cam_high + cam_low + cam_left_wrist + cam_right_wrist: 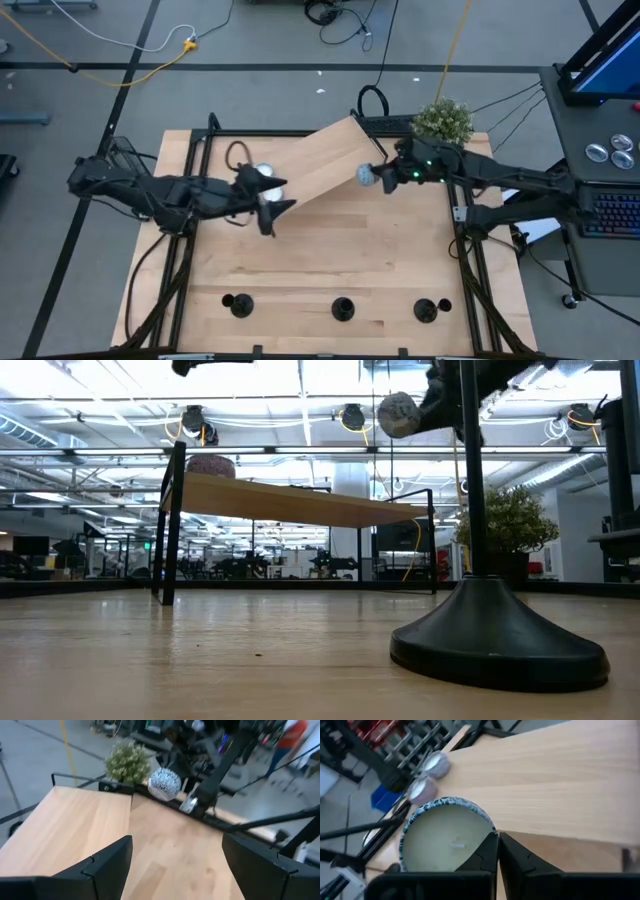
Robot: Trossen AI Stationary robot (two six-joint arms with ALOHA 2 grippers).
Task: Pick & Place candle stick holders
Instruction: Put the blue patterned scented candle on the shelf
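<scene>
Three black candle stick holders (pixel 343 309) stand in a row along the bottom edge of the table (pixel 320 250). At upper centre, the right hand (pixel 372 177) pinches a patterned candle tin (pixel 366 176); the left hand (pixel 272 205), centre-left, gapes empty.

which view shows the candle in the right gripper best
The right wrist view: the candle sits large left of centre, wax, wick and patterned rim clear, pinched at its edge by the right gripper. The high view shows a small pale disc, the low view its side, the left wrist view its patterned underside.
</scene>
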